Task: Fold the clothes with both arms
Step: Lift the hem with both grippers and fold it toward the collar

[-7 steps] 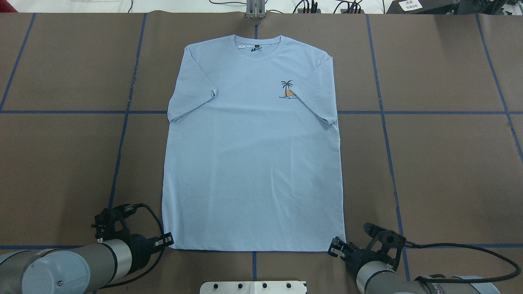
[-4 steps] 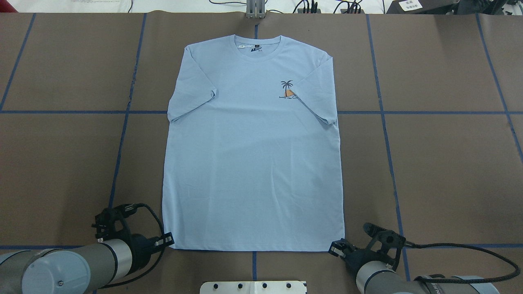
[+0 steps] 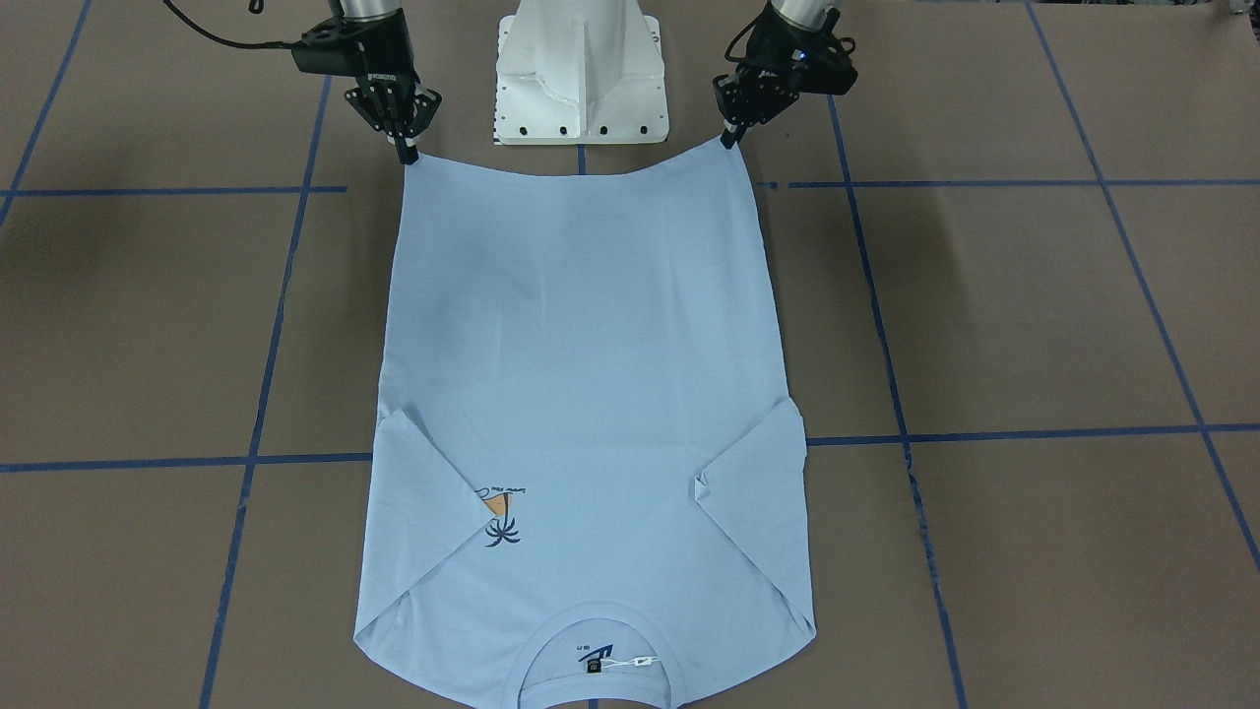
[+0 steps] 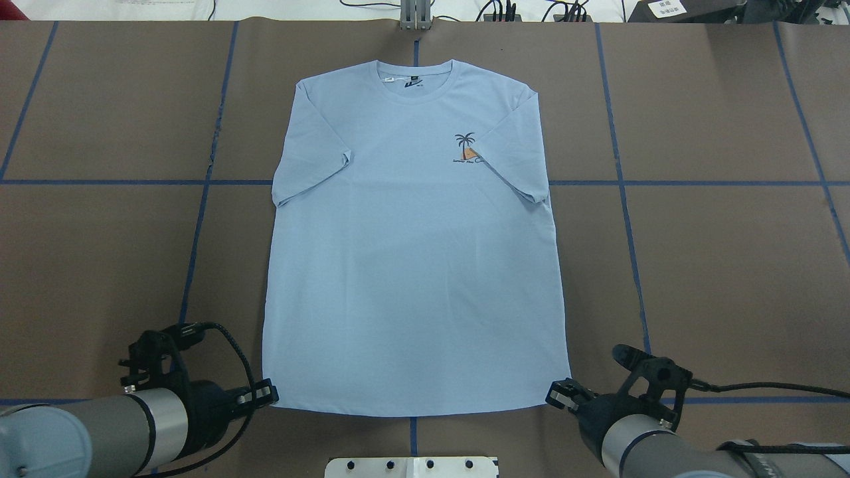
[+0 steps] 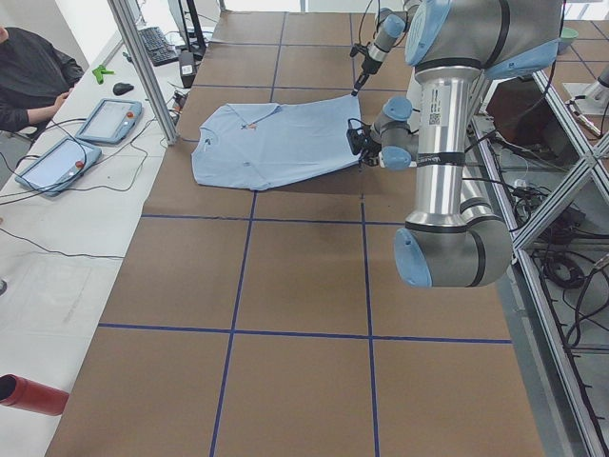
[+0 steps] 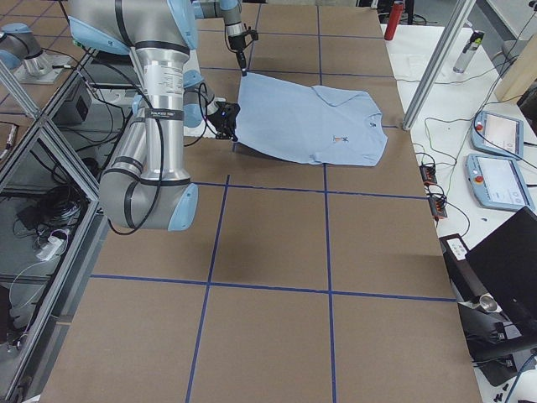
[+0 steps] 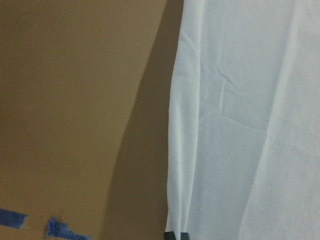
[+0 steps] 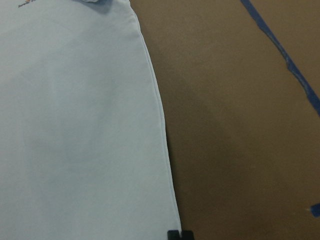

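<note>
Left gripper (image 4: pixel 269 396) fingers pinched tight on the near-left hem corner of the light blue T-shirt (image 4: pixel 412 265); in the left wrist view only the black tips show at the bottom edge, clamped on the cloth edge. Right gripper (image 4: pixel 555 393) likewise, fingers closed narrow on the near-right hem corner. Both corners are held slightly above the table (image 4: pixel 717 265): in the front-facing view the hem sags in a shallow curve between the two grips, and the side views show a shadow under that end. The rest of the shirt lies flat, front up, in the centre of the brown table, collar (image 4: pixel 415 79) at the far side from the robot, dark neck label (image 4: pixel 413 82) inside it. Both sleeves are folded inward over the body, one edge touching the palm-tree print (image 4: pixel 466 147). Blue tape lines (image 4: pixel 99 182) grid the table. White pedestal base (image 3: pixel 581 69) sits between the arms. A person's sleeve (image 5: pixel 29 76) shows at a side bench.
</note>
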Robot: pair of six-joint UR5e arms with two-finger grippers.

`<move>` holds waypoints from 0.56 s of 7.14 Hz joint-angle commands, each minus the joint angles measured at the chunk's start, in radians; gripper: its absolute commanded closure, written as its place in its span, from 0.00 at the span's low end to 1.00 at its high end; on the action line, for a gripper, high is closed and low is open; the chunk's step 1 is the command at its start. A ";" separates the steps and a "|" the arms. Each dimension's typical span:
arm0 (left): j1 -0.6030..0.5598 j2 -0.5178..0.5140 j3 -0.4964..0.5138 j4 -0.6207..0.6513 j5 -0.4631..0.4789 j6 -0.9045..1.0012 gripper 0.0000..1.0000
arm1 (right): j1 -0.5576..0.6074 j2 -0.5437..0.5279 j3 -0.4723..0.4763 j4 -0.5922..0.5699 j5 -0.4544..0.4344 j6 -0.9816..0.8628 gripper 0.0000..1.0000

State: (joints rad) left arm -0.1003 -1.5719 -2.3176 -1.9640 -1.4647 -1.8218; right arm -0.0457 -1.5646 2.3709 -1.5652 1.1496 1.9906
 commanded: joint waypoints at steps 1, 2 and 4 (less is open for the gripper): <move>-0.009 -0.017 -0.348 0.326 -0.147 0.001 1.00 | -0.022 0.017 0.314 -0.311 0.077 -0.001 1.00; -0.048 -0.039 -0.395 0.399 -0.207 0.004 1.00 | 0.022 0.078 0.317 -0.363 0.119 -0.016 1.00; -0.195 -0.114 -0.362 0.427 -0.252 0.186 1.00 | 0.180 0.229 0.253 -0.404 0.218 -0.193 1.00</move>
State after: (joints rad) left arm -0.2058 -1.6382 -2.6900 -1.5717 -1.6884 -1.7435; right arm 0.0348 -1.4272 2.6617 -1.9351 1.3041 1.8929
